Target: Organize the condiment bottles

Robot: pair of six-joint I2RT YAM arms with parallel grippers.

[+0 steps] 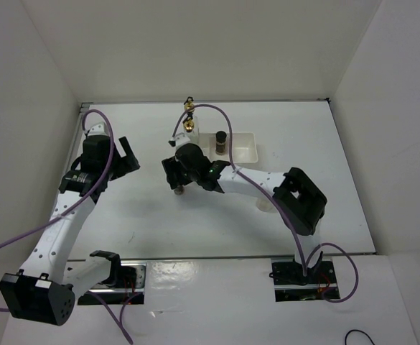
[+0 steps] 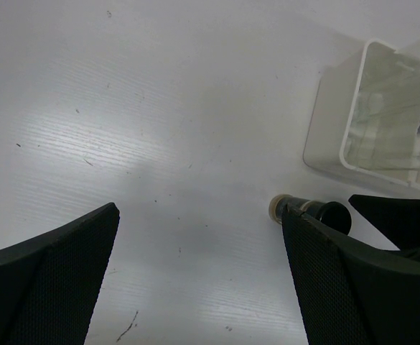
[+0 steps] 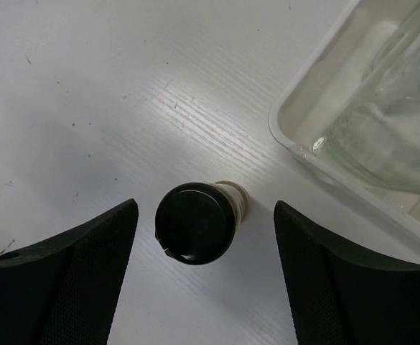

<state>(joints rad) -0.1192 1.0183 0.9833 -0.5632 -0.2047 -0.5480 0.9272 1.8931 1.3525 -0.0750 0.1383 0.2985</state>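
while the black-capped jar stands upright on the surface just outside the tray, the right gripper hangs over it, jaws wide either side, not touching: the pick-up step. next, i judge, it must close squarely, lift and clear the tray wall. left gripper is wide and empty. counted: two tall bottles and one dark jar in the tray, one pale jar (half hidden under the right arm).

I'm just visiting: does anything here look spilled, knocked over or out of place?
Nothing looks spilled or broken. One thing is out of place: a small black-capped jar sits on the white table just outside the white rectangular tray, between the open fingers of the right hand, untouched by either.
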